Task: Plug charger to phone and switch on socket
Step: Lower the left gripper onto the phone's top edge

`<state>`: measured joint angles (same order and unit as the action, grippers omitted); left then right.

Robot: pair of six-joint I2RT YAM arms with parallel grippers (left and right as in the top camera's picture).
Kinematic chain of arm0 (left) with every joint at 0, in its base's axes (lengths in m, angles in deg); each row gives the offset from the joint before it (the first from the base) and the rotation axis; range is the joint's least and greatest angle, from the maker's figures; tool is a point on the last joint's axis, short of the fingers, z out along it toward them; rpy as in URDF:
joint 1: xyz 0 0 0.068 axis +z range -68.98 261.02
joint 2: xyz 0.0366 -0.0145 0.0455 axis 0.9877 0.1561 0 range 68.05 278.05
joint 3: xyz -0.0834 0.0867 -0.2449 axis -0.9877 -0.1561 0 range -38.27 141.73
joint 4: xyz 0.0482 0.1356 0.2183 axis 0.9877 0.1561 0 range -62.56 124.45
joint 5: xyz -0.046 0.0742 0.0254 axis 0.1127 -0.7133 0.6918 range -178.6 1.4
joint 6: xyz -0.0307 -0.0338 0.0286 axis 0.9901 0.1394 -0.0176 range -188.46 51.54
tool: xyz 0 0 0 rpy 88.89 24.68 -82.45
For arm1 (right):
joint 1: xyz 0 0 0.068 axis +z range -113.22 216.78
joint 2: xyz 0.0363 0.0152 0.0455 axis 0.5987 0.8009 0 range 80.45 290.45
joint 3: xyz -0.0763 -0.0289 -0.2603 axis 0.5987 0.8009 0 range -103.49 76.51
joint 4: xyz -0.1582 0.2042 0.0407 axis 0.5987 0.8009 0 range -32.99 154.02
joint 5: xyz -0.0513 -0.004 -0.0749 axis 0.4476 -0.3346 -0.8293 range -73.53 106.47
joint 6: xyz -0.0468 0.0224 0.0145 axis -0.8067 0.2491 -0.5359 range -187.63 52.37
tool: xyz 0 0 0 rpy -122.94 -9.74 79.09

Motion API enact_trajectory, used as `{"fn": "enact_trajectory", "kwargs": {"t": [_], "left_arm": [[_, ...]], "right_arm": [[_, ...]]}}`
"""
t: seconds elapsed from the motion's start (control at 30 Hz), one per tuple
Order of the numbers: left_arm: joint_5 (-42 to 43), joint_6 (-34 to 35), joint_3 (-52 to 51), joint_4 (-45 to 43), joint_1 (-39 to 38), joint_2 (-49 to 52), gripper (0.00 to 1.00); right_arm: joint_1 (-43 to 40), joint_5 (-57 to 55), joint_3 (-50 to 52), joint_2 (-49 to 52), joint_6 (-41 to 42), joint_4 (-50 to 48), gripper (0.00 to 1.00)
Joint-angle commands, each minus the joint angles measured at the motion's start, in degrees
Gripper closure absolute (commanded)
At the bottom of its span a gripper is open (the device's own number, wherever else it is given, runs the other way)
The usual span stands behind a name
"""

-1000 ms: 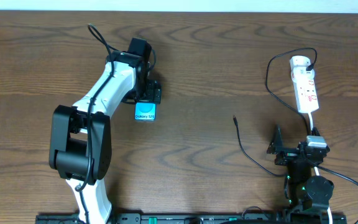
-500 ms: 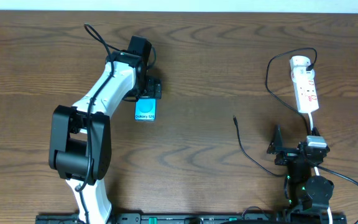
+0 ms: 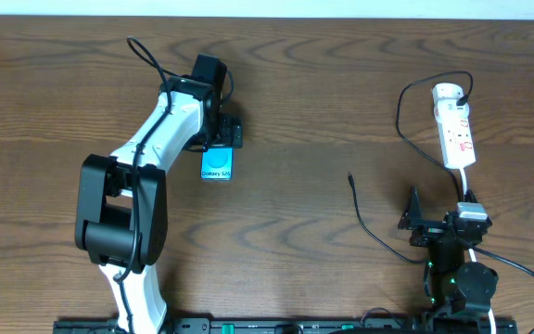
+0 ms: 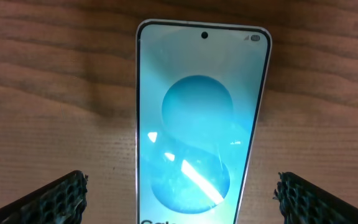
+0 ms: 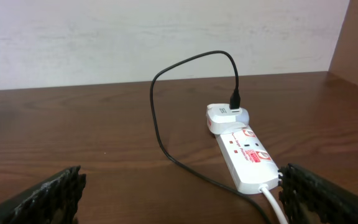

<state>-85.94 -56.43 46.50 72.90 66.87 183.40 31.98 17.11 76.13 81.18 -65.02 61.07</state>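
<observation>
The phone (image 3: 216, 166) lies flat on the wooden table, teal screen up; it fills the left wrist view (image 4: 197, 118). My left gripper (image 3: 219, 135) hovers over the phone's far end, open, its fingers (image 4: 179, 198) wide on either side and not touching it. The white socket (image 3: 455, 125) lies at the far right, with a white adapter at its far end; it also shows in the right wrist view (image 5: 244, 152). The charger cable (image 3: 406, 121) loops from the adapter to its free tip (image 3: 350, 175) on the table. My right gripper (image 3: 425, 227) is open and empty near the front edge (image 5: 179, 196).
The socket's white lead (image 3: 466, 190) runs toward the right arm's base. A pale wall (image 5: 166, 37) stands behind the table's far edge.
The left gripper has shifted very slightly over the phone. The phone, cable, socket and right arm have not moved.
</observation>
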Motion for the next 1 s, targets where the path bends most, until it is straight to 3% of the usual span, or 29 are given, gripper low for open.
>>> {"fn": "enact_trajectory", "kwargs": {"t": [0.0,0.97], "left_arm": [[-0.1,0.5,-0.2,-0.6,0.2,1.0,0.02],[-0.2,0.5,-0.2,-2.6,0.2,4.1,0.02]], "right_arm": [[-0.3,0.3,0.1,-0.2,0.7,0.2,0.01],[-0.3,0.3,0.1,-0.2,0.7,0.2,0.01]]}}
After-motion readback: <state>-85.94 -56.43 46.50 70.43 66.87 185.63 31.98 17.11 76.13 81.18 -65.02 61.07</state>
